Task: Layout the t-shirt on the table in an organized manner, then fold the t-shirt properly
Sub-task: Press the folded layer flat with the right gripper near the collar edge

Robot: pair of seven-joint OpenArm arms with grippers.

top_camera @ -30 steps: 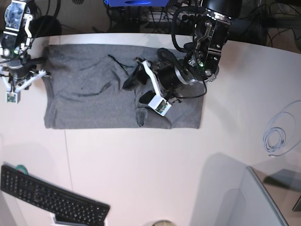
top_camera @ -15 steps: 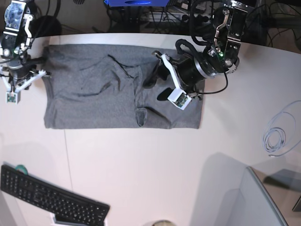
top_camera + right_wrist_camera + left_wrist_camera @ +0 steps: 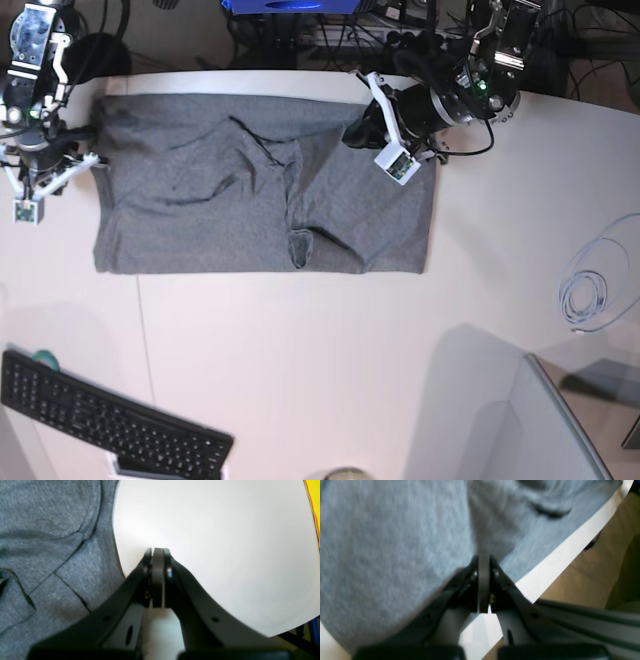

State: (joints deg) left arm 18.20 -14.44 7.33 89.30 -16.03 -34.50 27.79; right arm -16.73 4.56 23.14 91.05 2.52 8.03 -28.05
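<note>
Left end effector [image 3: 483,562] closed (over t-shirt [image 3: 390,537]).

One t-shirt [image 3: 260,185] lies on one desk [image 3: 330,360]. Two arms reach over it, each ending in one pincer: the left pincer [image 3: 352,135] and the right pincer [image 3: 88,128], two in all. One keyboard [image 3: 110,420] sits at the desk's near corner. One coiled cable [image 3: 585,295] lies at the right side of the view. One small green round thing [image 3: 42,357], half hidden, shows beside the keyboard.

Probably lab: keyboard [image 3: 110,425], cables [image 3: 585,290]
</note>
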